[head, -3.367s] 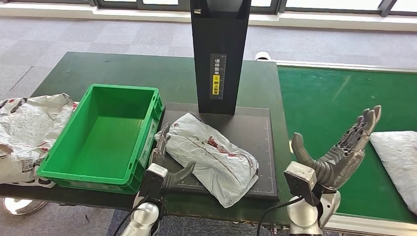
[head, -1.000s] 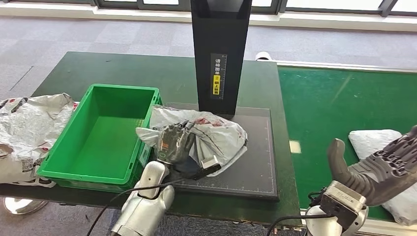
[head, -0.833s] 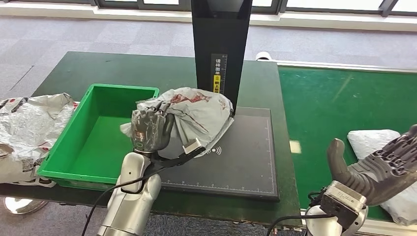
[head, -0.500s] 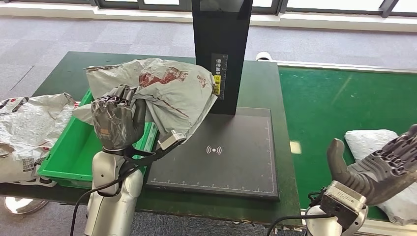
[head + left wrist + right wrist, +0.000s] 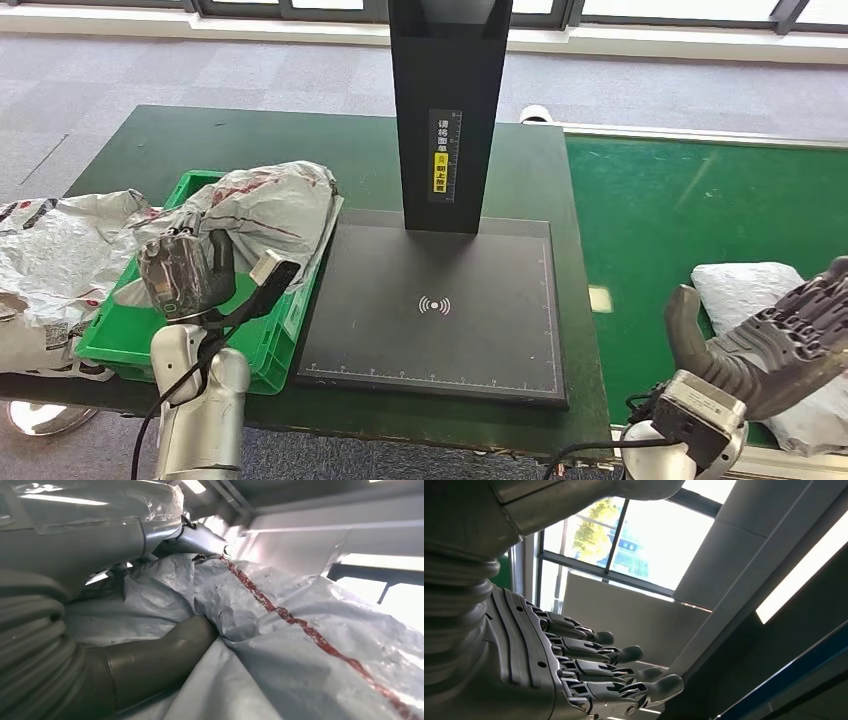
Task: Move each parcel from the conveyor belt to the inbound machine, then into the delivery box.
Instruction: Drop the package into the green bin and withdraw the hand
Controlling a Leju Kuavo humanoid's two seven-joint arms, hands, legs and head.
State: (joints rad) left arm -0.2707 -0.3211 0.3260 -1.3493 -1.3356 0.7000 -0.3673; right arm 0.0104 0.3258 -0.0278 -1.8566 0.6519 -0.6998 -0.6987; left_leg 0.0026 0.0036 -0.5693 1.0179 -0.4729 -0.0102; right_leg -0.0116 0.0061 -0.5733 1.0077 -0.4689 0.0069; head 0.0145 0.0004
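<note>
Gripping a grey parcel (image 5: 265,208) (over dark-green table (image 5: 300,140), grey carpet beyond), left robot hand (image 5: 180,272); right robot hand (image 5: 790,340) spread empty.

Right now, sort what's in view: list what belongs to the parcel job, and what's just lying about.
Job: grey parcel in left hand; green delivery box; inbound machine; conveyor belt; white parcel; right hand.
Lying about: crumpled bags.
</note>
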